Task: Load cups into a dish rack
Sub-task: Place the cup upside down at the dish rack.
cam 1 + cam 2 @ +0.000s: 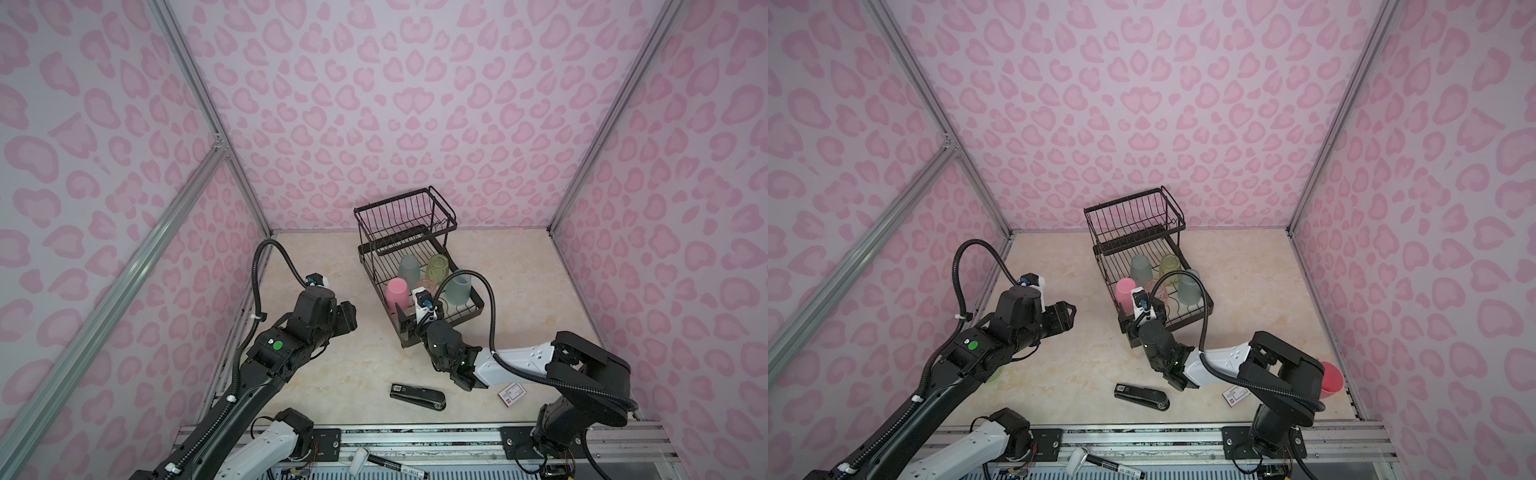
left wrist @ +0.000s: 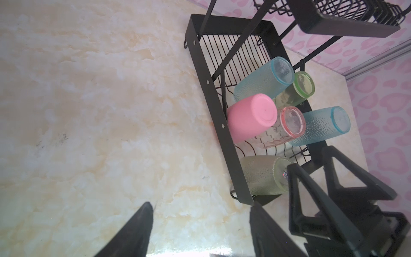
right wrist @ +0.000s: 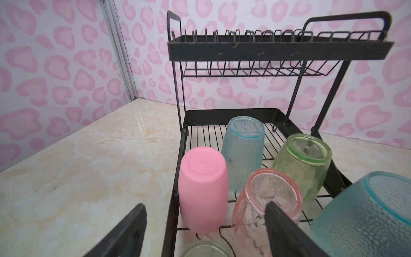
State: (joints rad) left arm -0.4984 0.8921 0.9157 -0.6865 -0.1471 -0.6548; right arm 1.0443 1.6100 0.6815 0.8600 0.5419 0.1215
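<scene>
We are releasing, it seems: the right hand (image 3: pixel 205 207) is standing spread over the yellow-green cup (image 2: pixel 262 175), which sits beneath it in a corner of the dish rack (image 2: pixel 214 100). The left hand (image 2: pixel 201 204) is hanging spread and empty. Next we are likely lifting clear and fetching the red cup (image 1: pixel 1331 376) behind the right hand.

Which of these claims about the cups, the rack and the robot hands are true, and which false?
1. The opaque pink cup stands upside down in the lower tray of the dish rack. True.
2. Two cups sit on the top tier. False: the upper basket holds nothing.
3. A black stapler lies on the table. True.
4. One robot hand grips a teal cup. False: the left gripper and the right gripper both stand open.
</scene>
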